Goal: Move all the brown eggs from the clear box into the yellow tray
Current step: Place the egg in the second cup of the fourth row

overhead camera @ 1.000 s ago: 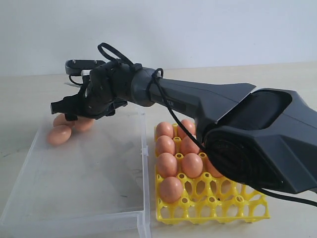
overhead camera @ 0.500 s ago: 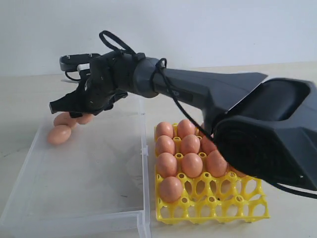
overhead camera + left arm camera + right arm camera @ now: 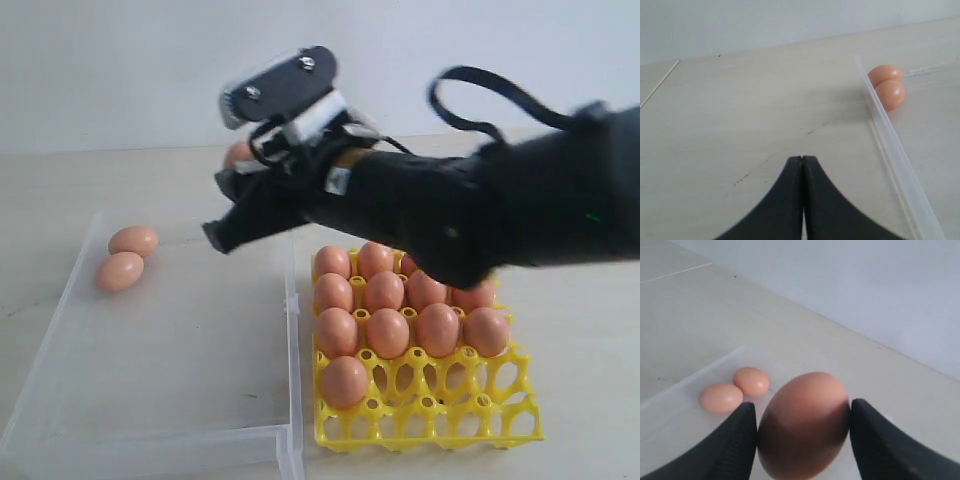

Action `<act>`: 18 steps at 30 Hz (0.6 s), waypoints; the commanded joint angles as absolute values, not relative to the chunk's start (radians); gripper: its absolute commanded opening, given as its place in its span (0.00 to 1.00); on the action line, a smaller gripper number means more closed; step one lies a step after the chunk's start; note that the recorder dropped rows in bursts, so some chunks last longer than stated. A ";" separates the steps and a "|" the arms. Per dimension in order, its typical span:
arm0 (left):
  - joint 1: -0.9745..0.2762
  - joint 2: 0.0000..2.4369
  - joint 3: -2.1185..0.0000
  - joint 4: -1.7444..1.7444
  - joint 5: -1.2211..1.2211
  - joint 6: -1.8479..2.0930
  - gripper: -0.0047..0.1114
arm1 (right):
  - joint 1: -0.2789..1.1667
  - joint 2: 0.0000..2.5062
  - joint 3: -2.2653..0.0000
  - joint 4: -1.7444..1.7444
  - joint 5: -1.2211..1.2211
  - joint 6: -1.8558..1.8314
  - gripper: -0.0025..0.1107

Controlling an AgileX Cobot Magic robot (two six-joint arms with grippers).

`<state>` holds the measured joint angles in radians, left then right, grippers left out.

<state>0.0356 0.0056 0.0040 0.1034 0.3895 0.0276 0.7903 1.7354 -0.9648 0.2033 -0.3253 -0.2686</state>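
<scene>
My right gripper (image 3: 238, 175) hangs in the air above the far right corner of the clear box (image 3: 180, 345), shut on a brown egg (image 3: 237, 154) that mostly hides behind it. In the right wrist view that egg (image 3: 805, 425) fills the gap between both fingers (image 3: 742, 432). Two brown eggs (image 3: 133, 240) (image 3: 120, 271) lie touching in the box's far left corner. The yellow tray (image 3: 440, 402) right of the box holds several eggs (image 3: 388, 332) in its far rows. My left gripper (image 3: 802, 159) is shut on nothing, over the table outside the box wall (image 3: 890, 145).
The tray's nearest rows of cups (image 3: 470, 415) stand bare, apart from one egg (image 3: 345, 381) at the front left. The box and tray sit side by side on a pale wooden table (image 3: 50, 200), with a white wall behind.
The right gripper has risen out of the box's far left corner and swung right and up, carrying one egg. Three eggs in that corner have become two.
</scene>
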 commanded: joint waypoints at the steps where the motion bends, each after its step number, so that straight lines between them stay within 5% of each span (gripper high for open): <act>1: 0.030 0.000 0.000 0.101 0.380 0.023 0.04 | 0.791 1.527 -0.683 0.269 -0.412 -0.342 0.02; 9: 0.030 0.000 0.000 0.101 0.380 0.023 0.04 | 0.791 1.344 -0.346 0.426 -0.510 -0.232 0.02; 18: 0.030 0.000 0.000 0.101 0.380 0.023 0.04 | 0.791 1.327 -0.252 0.375 -0.528 -0.009 0.02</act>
<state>0.0356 0.0056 0.0040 0.1034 0.3895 0.0276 0.7903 1.3377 -0.2620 0.4166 -0.4884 -0.0848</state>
